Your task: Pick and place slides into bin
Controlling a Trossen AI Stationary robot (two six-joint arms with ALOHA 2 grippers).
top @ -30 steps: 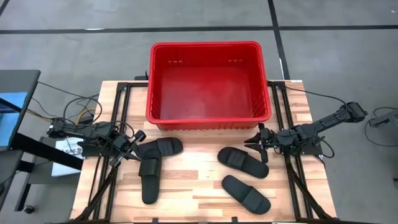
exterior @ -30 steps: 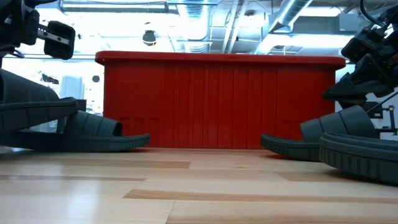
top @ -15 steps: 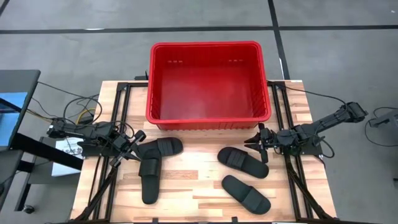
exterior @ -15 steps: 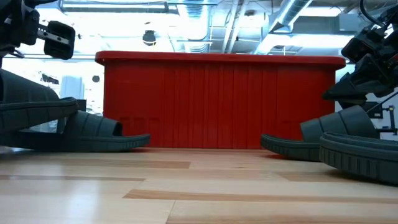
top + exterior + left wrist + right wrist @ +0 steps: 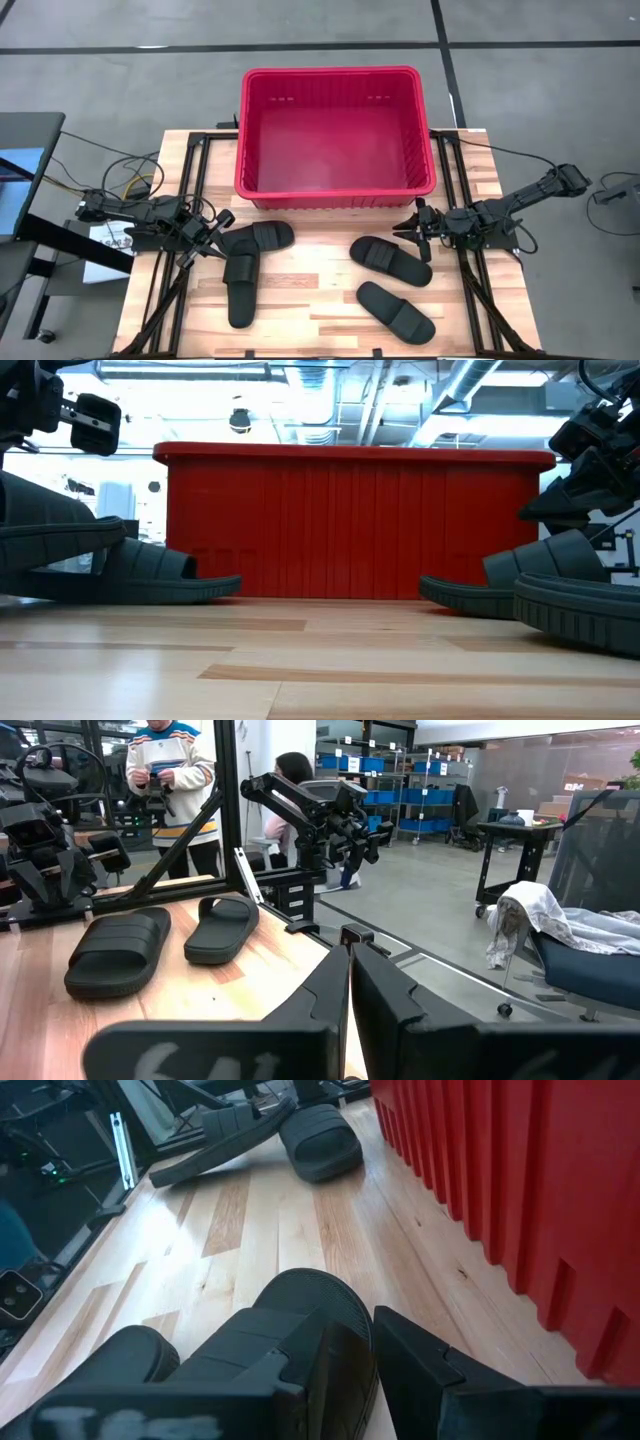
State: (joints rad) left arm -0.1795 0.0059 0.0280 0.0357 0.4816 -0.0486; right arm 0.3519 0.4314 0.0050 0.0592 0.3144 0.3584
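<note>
Four black slides lie on the wooden table in front of the red bin (image 5: 340,130). At the left, one slide (image 5: 240,290) rests its far end on another (image 5: 262,238). My left gripper (image 5: 215,238) is shut and level just left of them, touching nothing. At the right lie two more slides (image 5: 390,260) (image 5: 396,312). My right gripper (image 5: 412,230) hangs tipped down just above the far end of the nearer-to-bin slide (image 5: 300,1320). It is open by a narrow gap, with nothing between the fingers.
The bin's ribbed near wall (image 5: 355,525) stands close behind both grippers. Black frame rails (image 5: 190,200) run along both table sides. Cables and a monitor edge (image 5: 20,165) sit off the left edge. People stand in the room beyond (image 5: 170,765). Bare wood lies between the slide pairs.
</note>
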